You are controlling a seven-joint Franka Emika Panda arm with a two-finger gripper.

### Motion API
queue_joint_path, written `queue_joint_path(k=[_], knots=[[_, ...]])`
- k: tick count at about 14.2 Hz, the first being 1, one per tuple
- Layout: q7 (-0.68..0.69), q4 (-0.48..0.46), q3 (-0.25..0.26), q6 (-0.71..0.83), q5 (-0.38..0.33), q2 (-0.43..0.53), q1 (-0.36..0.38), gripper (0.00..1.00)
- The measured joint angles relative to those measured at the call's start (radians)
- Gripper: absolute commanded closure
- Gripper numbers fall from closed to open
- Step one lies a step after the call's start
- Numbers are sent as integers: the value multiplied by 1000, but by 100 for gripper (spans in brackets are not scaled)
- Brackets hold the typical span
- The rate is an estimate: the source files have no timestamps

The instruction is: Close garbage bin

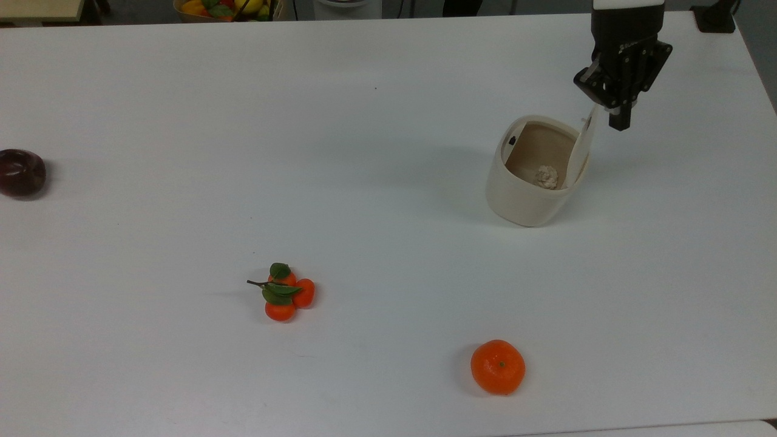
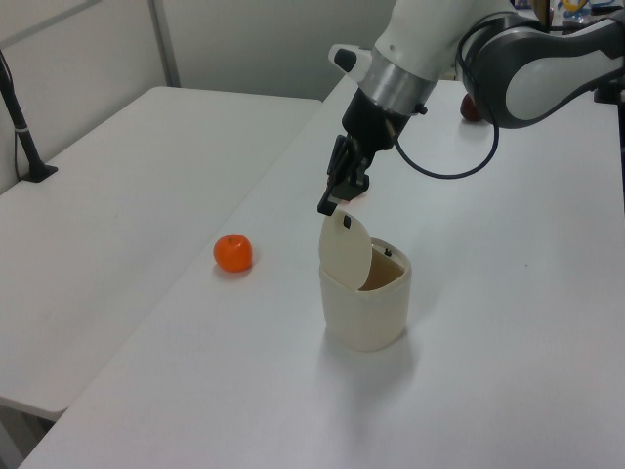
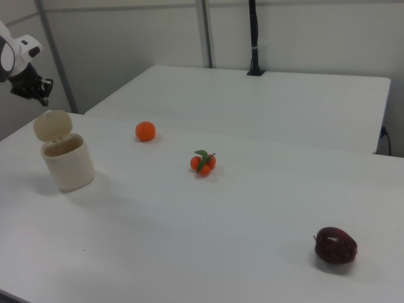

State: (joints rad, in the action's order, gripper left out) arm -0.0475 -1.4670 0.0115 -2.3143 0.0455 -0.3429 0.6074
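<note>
A white table (image 1: pixel 364 121) carries a small cream-beige plastic garbage bin with a rounded-square body (image 1: pixel 527 194) (image 2: pixel 365 308) (image 3: pixel 68 165), standing upright toward the top view's right. Its flat hinged lid (image 1: pixel 581 145) (image 2: pixel 346 248) (image 3: pixel 52 125) is raised nearly vertical on the top view's right side of the opening, exposing the tan interior, where a crumpled pale wad (image 1: pixel 547 176) lies at the bottom. A small dark button (image 1: pixel 512 140) sits at the rim corner opposite the lid.

The black two-finger gripper of the white arm (image 1: pixel 619 124) (image 2: pixel 329 203) (image 3: pixel 41 96) hangs just beside the lid's upper edge, on the outer side of the lid away from the opening; whether it touches the lid cannot be told. Its fingers appear pressed together into a single narrow tip, holding nothing.

Other things lie well apart from the bin: a round orange fruit (image 1: pixel 498 366) (image 2: pixel 233 253) (image 3: pixel 145 131) near the top view's lower edge, a cluster of three small orange fruits with green leaves (image 1: pixel 284 293) (image 3: pixel 202 162) near the table's middle, and a dark red apple (image 1: pixel 21 172) (image 3: pixel 336 245) at the top view's far left. Nothing stands between the gripper and the lid.
</note>
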Motion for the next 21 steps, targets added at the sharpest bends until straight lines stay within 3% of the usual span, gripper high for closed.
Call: queue_joint_path(k=[10,21], knots=[[158,-8,19,219,-24,-3,-14,100],[225,-79,22,226,1,-46,-42,100]])
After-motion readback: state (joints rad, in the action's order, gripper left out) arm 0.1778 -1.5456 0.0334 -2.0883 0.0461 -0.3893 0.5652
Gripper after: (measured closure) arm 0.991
